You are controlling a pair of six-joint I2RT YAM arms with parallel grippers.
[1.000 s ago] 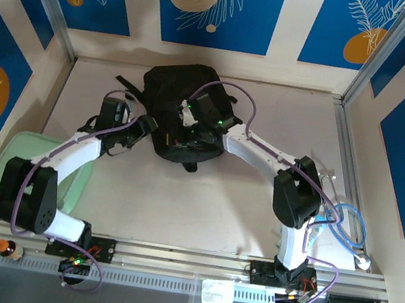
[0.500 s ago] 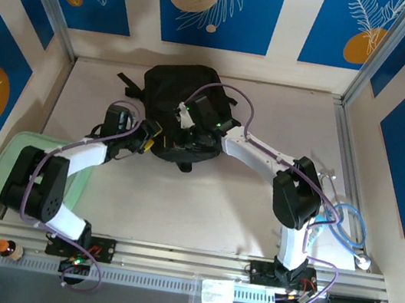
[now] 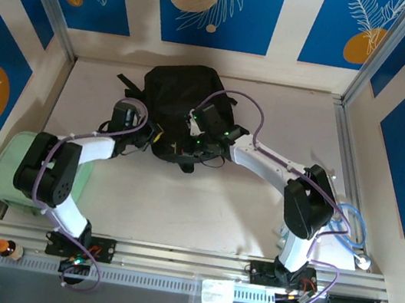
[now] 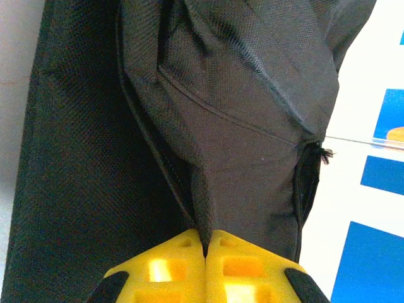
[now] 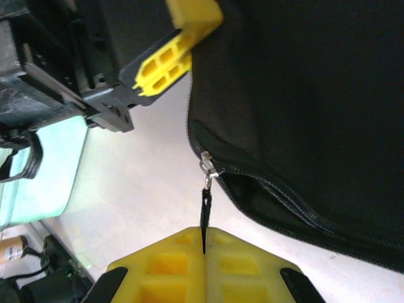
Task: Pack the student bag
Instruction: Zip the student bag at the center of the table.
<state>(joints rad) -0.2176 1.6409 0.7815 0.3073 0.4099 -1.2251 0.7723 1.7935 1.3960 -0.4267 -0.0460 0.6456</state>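
The student bag [image 3: 185,94] is a black fabric backpack lying at the back middle of the table. My left gripper [image 3: 153,137] is at its left side. In the left wrist view its yellow fingers [image 4: 170,262] are shut on a fold of the bag's fabric [image 4: 203,208]. My right gripper [image 3: 186,149] is at the bag's near edge. It is shut on the black zip pull [image 5: 204,211], which hangs from the silver slider [image 5: 207,165]. Behind the slider the zip [image 5: 284,205] gapes partly open. The left gripper [image 5: 169,58] shows close by in the right wrist view.
A mint-green case [image 3: 14,170] lies at the near left, partly under my left arm. A small orange-capped bottle [image 3: 6,248] stands on the front rail. Loose cables [image 3: 346,222] lie at the near right. Walls enclose the table on three sides.
My left gripper has moved right to the bag's side and shut on its fabric, its elbow folding back. My right gripper has drawn slightly nearer, still holding the zip pull.
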